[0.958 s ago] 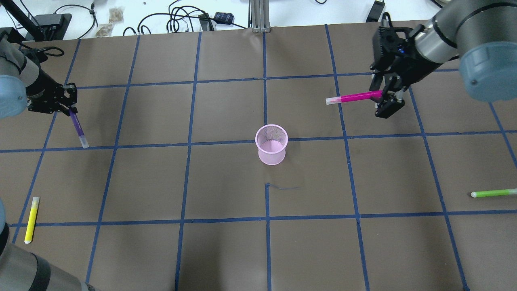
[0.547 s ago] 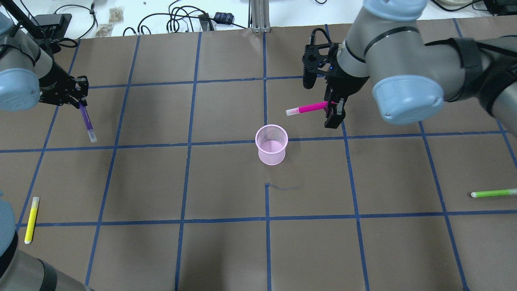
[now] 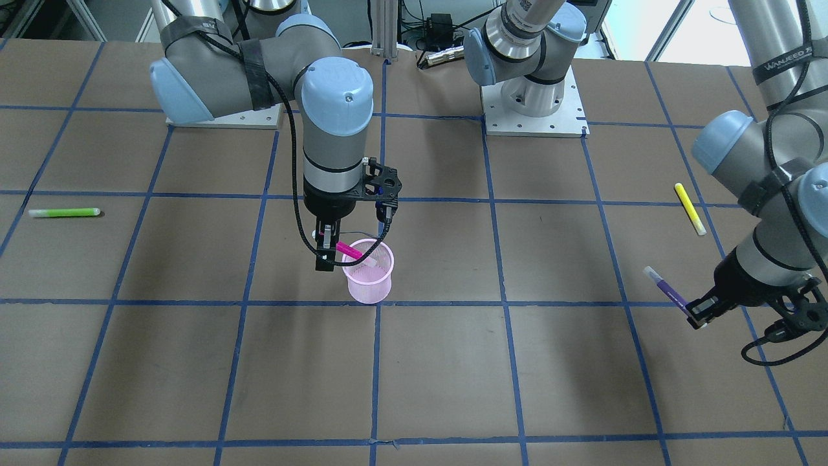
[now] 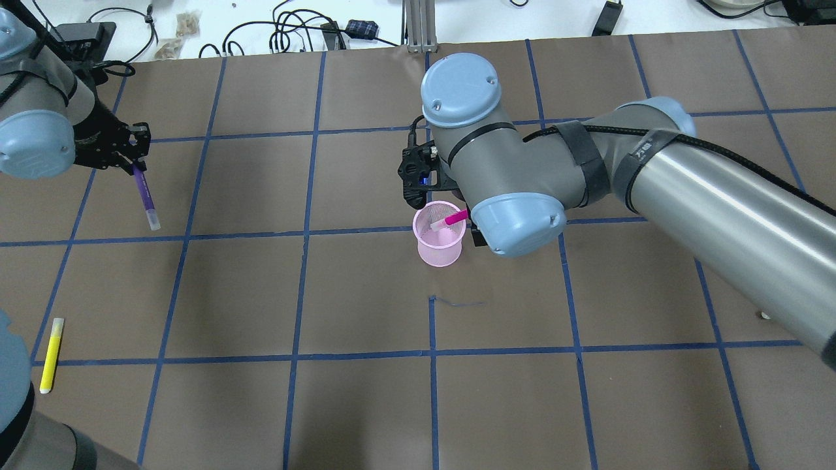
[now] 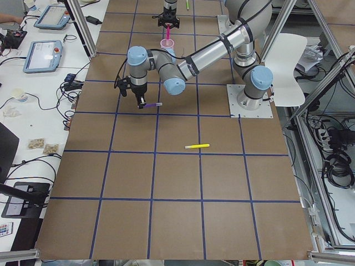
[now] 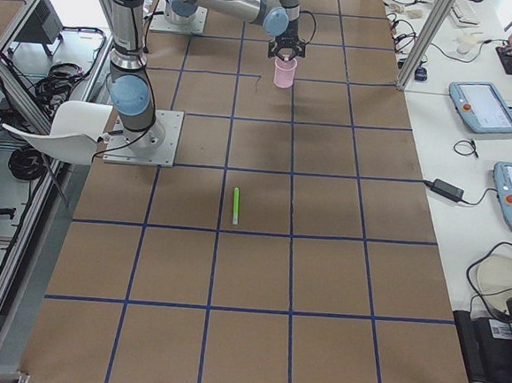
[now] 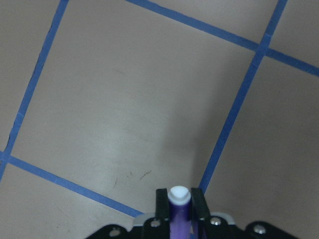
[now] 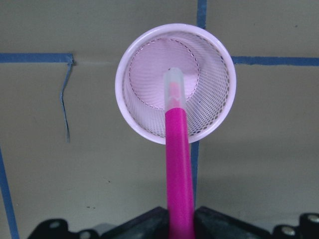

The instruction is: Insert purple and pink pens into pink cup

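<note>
The pink mesh cup (image 4: 439, 248) stands upright at the table's middle, also in the front view (image 3: 369, 285). My right gripper (image 3: 328, 251) is shut on the pink pen (image 4: 452, 219) and holds it tilted, with its clear cap end over the cup's mouth. The right wrist view shows the pen (image 8: 179, 159) pointing into the cup (image 8: 144, 124). My left gripper (image 4: 135, 164) is shut on the purple pen (image 4: 145, 197) far to the left, above the table. This pen also shows in the front view (image 3: 667, 290) and the left wrist view (image 7: 179, 211).
A yellow pen (image 4: 51, 354) lies near the front left corner. A green pen (image 3: 65, 212) lies on the right side of the table, hidden by my right arm in the overhead view. Cables and devices lie beyond the table's far edge.
My right arm has swung left with the pink pen from the right side of the table to the cup. My left gripper has shifted slightly right with the purple pen.
</note>
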Action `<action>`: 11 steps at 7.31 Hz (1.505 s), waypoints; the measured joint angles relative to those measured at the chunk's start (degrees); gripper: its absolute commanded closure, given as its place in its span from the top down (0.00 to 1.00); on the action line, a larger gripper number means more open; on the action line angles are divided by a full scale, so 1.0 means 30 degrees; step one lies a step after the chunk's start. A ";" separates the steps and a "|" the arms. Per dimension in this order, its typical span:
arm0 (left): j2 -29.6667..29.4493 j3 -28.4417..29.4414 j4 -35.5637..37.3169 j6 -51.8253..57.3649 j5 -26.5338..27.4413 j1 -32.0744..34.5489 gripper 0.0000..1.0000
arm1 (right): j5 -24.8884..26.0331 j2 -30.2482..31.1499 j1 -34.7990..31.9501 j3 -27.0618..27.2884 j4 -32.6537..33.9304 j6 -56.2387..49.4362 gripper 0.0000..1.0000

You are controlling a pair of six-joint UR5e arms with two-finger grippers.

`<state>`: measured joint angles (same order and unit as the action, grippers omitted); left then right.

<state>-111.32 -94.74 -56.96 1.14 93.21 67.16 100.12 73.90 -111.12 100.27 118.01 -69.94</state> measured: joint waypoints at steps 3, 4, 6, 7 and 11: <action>0.0328 0.0078 0.0689 -0.0059 0.0016 0.0774 0.00 | 0.0196 -0.0335 0.0019 -0.0107 0.0363 -0.0295 0.85; 0.0552 0.0194 0.1198 -0.0090 0.0014 0.1362 0.00 | 0.0236 -0.0168 0.0231 -0.0272 0.0457 -0.0518 0.84; 0.1042 0.0327 0.2142 -0.0944 0.0018 0.3098 0.00 | 0.0203 0.0445 0.1060 -0.1117 0.0267 -0.0942 0.74; 0.1321 0.0326 0.2522 -0.1796 0.0044 0.4311 0.00 | 0.0109 0.0992 0.1886 -0.1496 0.0046 -0.0970 0.73; 0.1417 0.0130 0.4113 -0.9287 0.1530 1.0333 0.00 | -0.2365 0.3142 0.5157 -0.1784 -0.1019 0.1895 0.95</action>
<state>-107.07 -94.35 -44.62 -26.72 97.80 98.16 93.02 83.32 -95.65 94.92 114.95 -64.25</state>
